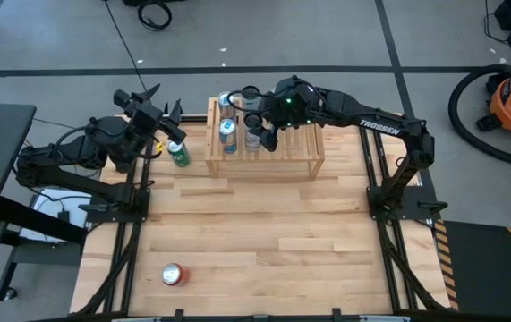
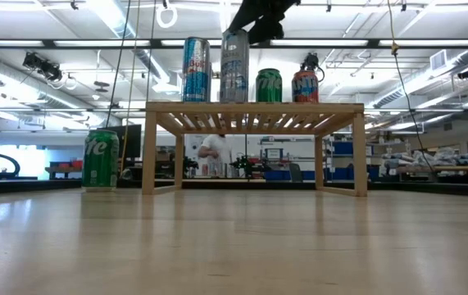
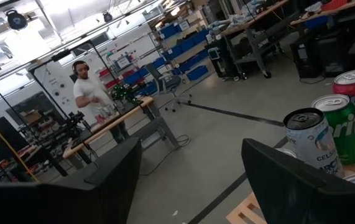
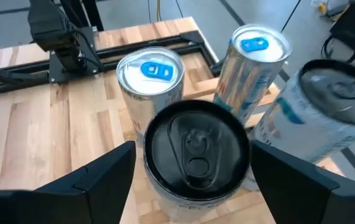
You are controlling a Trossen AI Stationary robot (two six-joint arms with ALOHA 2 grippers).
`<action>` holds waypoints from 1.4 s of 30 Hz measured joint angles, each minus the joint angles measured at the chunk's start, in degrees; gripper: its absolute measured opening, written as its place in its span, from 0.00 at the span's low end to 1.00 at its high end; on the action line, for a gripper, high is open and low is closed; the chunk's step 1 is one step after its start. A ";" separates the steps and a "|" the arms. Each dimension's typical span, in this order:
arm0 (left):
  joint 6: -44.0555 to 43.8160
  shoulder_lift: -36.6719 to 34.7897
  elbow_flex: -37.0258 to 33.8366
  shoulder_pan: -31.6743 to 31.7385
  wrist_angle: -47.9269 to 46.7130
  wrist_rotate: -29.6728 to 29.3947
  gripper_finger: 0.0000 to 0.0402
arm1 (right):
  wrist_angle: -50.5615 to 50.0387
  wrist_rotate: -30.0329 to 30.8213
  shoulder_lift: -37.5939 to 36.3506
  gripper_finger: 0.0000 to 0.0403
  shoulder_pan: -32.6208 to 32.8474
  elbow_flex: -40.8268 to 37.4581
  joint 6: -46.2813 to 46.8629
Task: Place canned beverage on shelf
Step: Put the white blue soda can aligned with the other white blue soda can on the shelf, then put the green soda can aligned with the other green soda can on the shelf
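Dark arms (white TROSSEN lettering).

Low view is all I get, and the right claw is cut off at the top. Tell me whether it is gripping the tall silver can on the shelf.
Observer: No. In the right wrist view the right claw is open, and its fingers stand clear on either side of the dark-topped can.
Operator: Now report the left arm.
Observer: In the high view the left claw is open beside the green can, off the left end of the shelf.
Operator: Name any can outside my picture.
Observer: A red can sits alone on the table, far from the shelf.
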 joint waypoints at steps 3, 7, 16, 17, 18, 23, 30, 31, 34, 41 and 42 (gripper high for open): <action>-0.01 0.00 -0.01 0.00 0.00 0.00 0.70 | 0.55 0.11 -0.90 0.80 -0.02 0.00 -0.82; -0.01 0.00 -0.01 -0.01 0.01 0.00 0.70 | 1.99 0.11 -2.14 0.81 -0.01 0.00 -1.10; -0.01 0.00 0.00 0.00 0.02 0.00 0.70 | 5.94 -0.18 -6.24 0.81 0.14 0.00 1.50; 0.00 0.00 -0.01 -0.01 0.00 -0.02 0.70 | 6.48 -0.50 -6.80 0.81 0.20 0.02 2.34; 0.01 0.00 -0.01 -0.01 0.00 -0.01 0.70 | 6.58 -1.15 -7.38 0.81 0.24 0.02 3.03; 0.01 0.02 -0.01 0.00 0.00 -0.02 0.70 | 5.75 -8.56 -9.65 0.81 0.33 0.02 3.85; 0.47 0.00 -0.01 0.00 -0.02 -0.02 0.70 | 5.23 -9.22 -11.36 0.81 1.70 0.02 5.04; 1.23 0.00 0.00 -0.01 0.00 0.00 0.70 | 4.68 -9.22 -11.52 0.81 1.77 0.02 5.42; 2.89 0.00 0.00 -0.02 -0.02 -0.02 0.70 | 2.38 -9.93 -11.91 0.81 1.71 0.02 5.59; 4.42 0.00 0.00 0.00 -0.83 -0.01 0.73 | -3.18 -11.03 -12.06 0.83 3.08 0.02 5.18; 5.12 0.02 -0.01 0.00 -1.01 -0.02 0.75 | -3.56 -11.05 -12.07 0.84 3.60 0.02 4.89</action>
